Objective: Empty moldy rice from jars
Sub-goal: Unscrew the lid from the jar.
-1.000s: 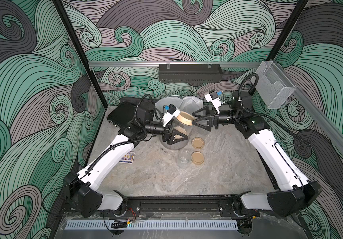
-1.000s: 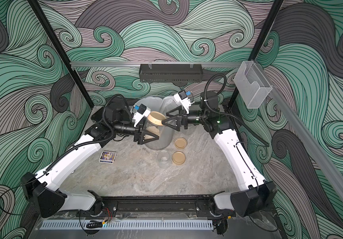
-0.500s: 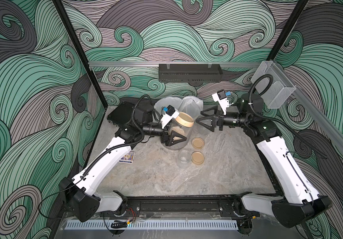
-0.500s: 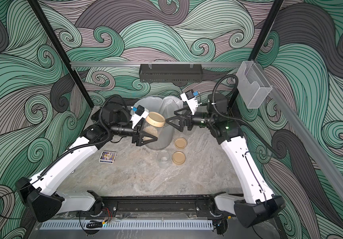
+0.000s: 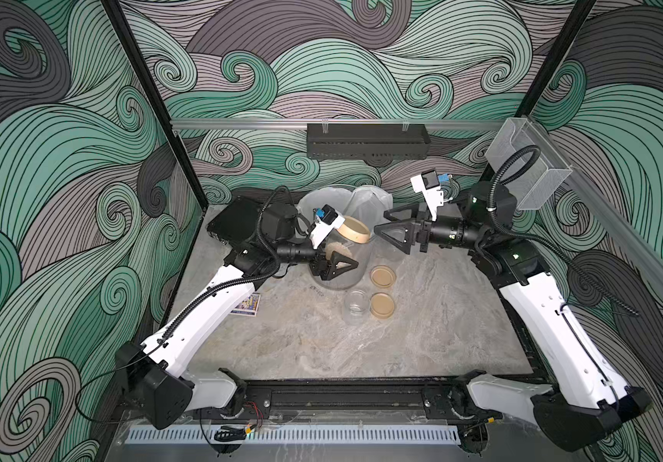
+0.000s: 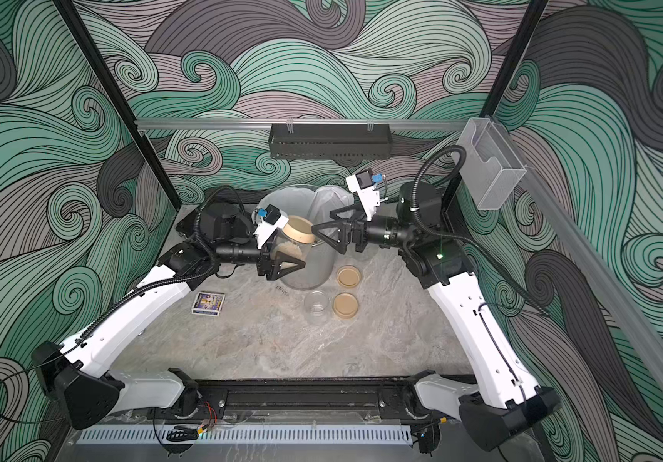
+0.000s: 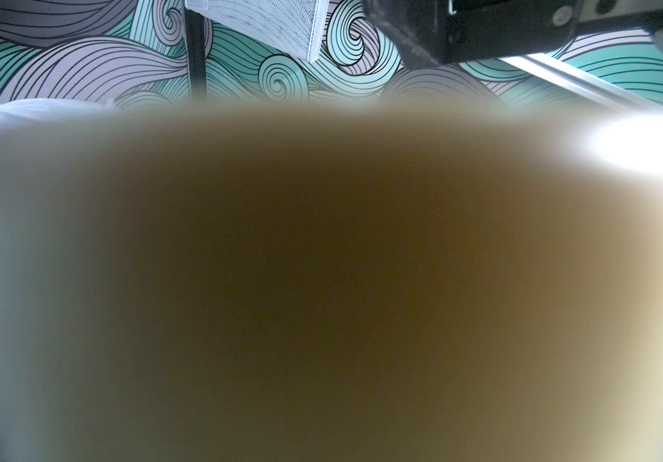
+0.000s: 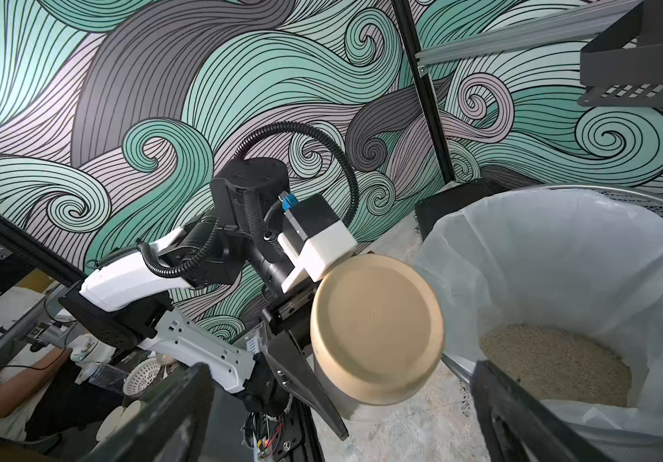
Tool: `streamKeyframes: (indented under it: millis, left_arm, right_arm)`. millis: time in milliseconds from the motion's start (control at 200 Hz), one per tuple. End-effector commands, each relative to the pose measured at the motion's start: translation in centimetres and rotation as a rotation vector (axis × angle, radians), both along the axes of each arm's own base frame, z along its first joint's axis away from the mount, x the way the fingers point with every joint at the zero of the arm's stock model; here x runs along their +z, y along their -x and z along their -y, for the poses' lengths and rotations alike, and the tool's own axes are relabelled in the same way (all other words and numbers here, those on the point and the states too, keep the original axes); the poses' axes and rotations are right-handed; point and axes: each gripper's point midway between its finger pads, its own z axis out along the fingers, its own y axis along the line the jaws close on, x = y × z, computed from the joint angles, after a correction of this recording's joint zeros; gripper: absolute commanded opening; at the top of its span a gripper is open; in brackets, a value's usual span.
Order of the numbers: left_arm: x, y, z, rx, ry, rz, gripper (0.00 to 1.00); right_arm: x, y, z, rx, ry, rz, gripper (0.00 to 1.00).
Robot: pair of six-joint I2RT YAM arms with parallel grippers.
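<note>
A clear jar with a tan lid [image 5: 356, 231] [image 6: 301, 230] hangs tilted in front of the bin, and my left gripper [image 5: 338, 254] [image 6: 284, 256] is shut on its body. Moldy rice [image 5: 338, 249] shows through its wall. The lid [image 8: 378, 332] faces my right gripper [image 5: 381, 223] [image 8: 342, 366], which stands open just right of it, apart from it. In the left wrist view the blurred lid [image 7: 322, 280] hides the jaws. An empty lidless jar [image 5: 356, 304] stands on the table beside two loose tan lids [image 5: 382, 276] [image 5: 382, 305]. Rice [image 8: 554, 360] lies in the bin liner.
The mesh bin with its white liner [image 5: 322, 198] [image 8: 562, 256] stands at the back, close behind both grippers. A small card box [image 5: 248, 305] lies at the left. A black shelf [image 5: 366, 140] hangs on the back wall, and a clear holder [image 5: 530, 168] on the right post.
My right gripper has risen a little and opened wider. The left gripper still holds the jar in about the same place.
</note>
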Motion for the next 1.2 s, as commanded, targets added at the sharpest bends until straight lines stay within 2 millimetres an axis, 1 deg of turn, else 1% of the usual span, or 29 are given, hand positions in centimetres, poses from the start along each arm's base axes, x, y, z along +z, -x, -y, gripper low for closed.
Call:
streamKeyframes:
  millis: [0,180,450,695,846,1196]
  left_arm:
    - [4.0,0.3,0.1,0.001,0.078,0.143,0.34]
    - [3.9,0.5,0.6,-0.013,0.079,0.141,0.34]
    - [4.0,0.8,0.9,-0.023,0.082,0.147,0.34]
    - [4.4,1.0,1.1,-0.040,0.098,0.152,0.34]
    - [4.3,1.2,1.3,-0.057,0.098,0.145,0.34]
    - [4.1,1.7,1.7,-0.086,0.103,0.130,0.34]
  right_arm:
    - [-0.8,-0.5,-0.7,-0.025,0.022,-0.021,0.99]
    - [-2.3,-0.6,-2.0,-0.010,0.063,-0.048,0.99]
    - [-3.6,-0.8,-3.4,0.028,0.080,-0.080,0.99]
    - [-4.4,-1.4,-3.8,0.019,0.097,-0.095,0.99]
    - [-4.4,-1.7,-3.9,0.017,0.099,-0.096,0.97]
    - [-3.7,-2.3,-4.1,0.008,0.084,-0.069,0.97]
